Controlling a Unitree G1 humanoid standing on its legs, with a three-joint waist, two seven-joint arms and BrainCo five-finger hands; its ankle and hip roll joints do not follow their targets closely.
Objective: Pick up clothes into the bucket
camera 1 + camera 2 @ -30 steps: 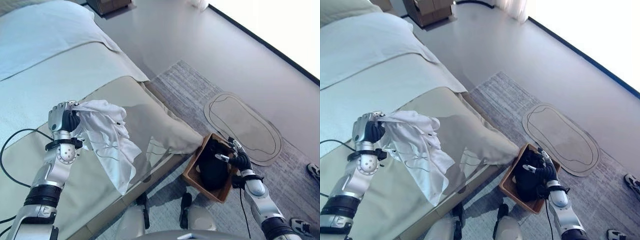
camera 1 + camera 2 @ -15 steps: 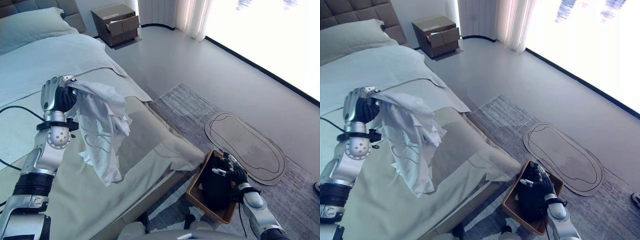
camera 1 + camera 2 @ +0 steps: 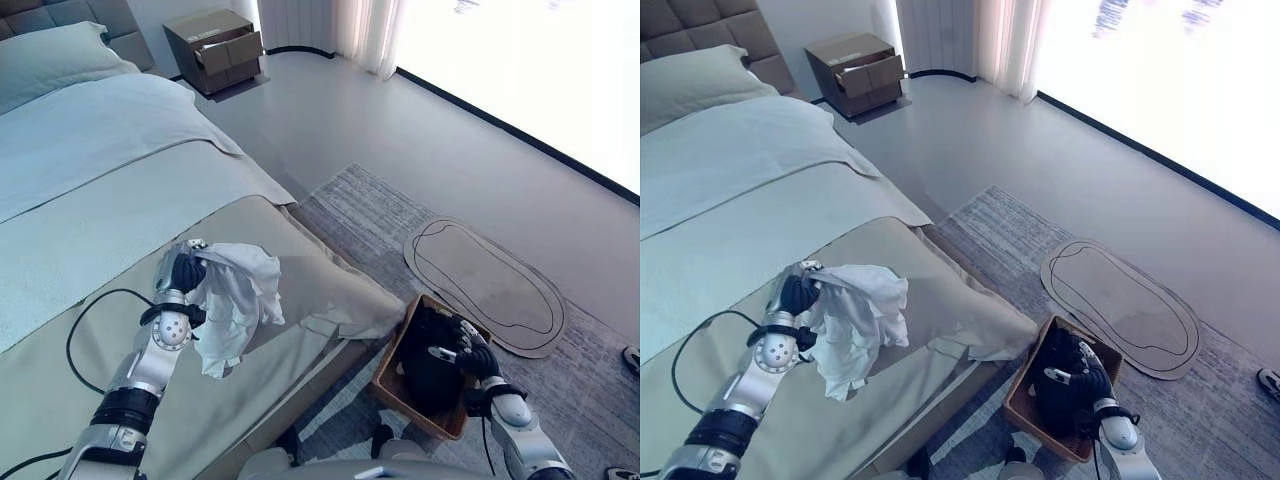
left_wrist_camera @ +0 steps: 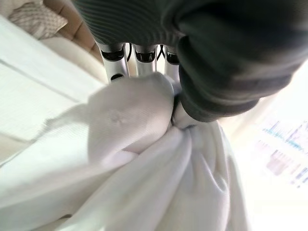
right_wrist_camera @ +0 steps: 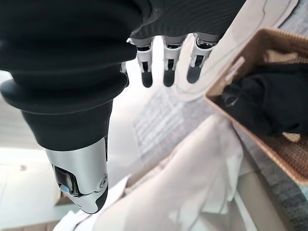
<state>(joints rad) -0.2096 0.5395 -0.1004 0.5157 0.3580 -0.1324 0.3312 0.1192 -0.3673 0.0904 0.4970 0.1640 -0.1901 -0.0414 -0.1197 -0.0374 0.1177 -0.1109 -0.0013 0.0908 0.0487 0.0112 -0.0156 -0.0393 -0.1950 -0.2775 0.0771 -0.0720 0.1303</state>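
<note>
My left hand (image 3: 183, 272) is raised over the bed's foot end, its fingers (image 4: 139, 53) curled round a crumpled white garment (image 3: 238, 300) that hangs from it above the beige cover. On the rug beside the bed stands a brown woven basket (image 3: 385, 378) with black clothes (image 3: 428, 362) inside. At the basket's right rim my right hand (image 3: 470, 357) hovers with straight fingers (image 5: 166, 67) and nothing held; its wrist view looks past them at the basket (image 5: 269, 144) and the black clothes (image 5: 269, 96).
The bed (image 3: 90, 180) takes up the left, with a pillow (image 3: 50, 60) at its head and a loose sheet corner (image 3: 345, 305) hanging toward the basket. An oval mat (image 3: 485, 285) lies on the grey rug (image 3: 360, 205). A nightstand (image 3: 212, 50) stands far back.
The camera has shifted. My left hand has moved a little sideways over the bed at about the same height, still holding the white garment. The right hand stays at the basket.
</note>
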